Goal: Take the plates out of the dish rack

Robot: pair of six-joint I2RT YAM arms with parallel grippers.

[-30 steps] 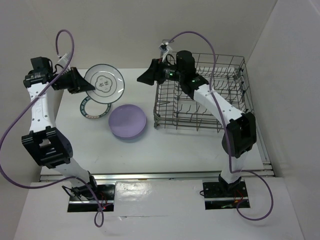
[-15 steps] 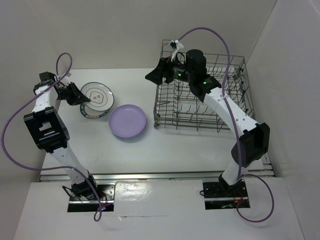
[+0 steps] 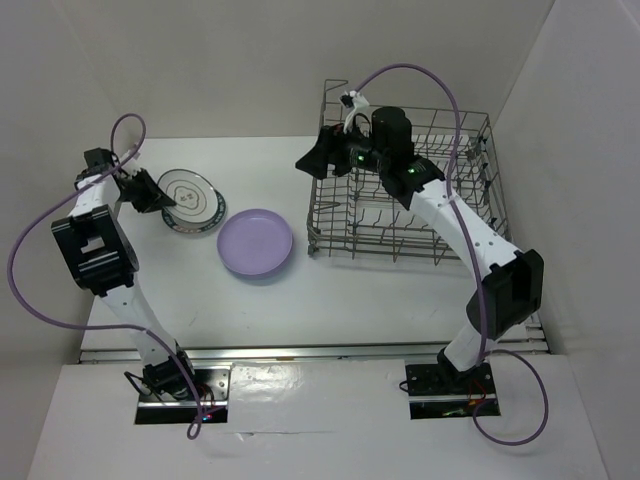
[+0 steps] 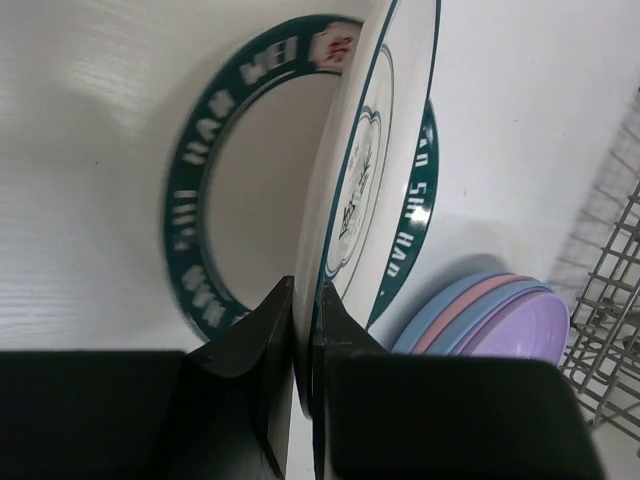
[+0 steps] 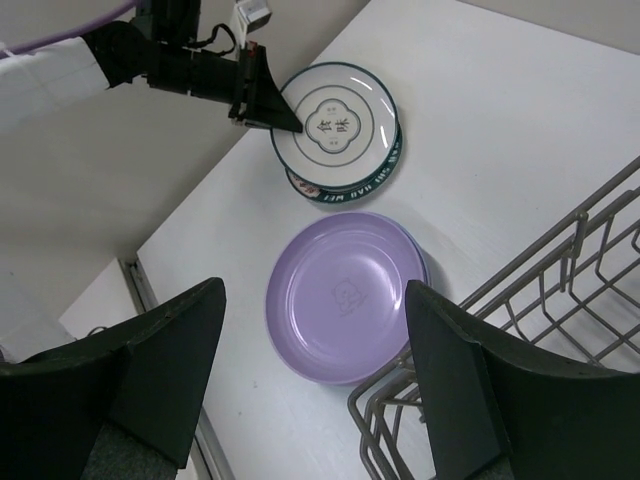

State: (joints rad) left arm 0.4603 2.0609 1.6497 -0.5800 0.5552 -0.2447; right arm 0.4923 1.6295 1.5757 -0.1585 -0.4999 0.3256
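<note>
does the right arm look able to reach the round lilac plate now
Probably yes: the right end effector is open, the round lilac plate lies uncovered beside the grey wire dish rack, and the left end effector grips a white patterned plate.

Two dark Chinese signs are printed in the middle of the white plate [image 5: 335, 122], inside a clover-shaped line. They are too small to be read for sure. White block letters are printed all around the green-rimmed plate [image 4: 190, 210], which is seen below the white one at the far left of the counter [image 5: 480, 130]. These letters are blurred and partly hidden, but short words such as "HAN" can be read. A faint mark is pressed into the middle of the lilac plate [image 5: 343, 297]; it cannot be read.
</note>
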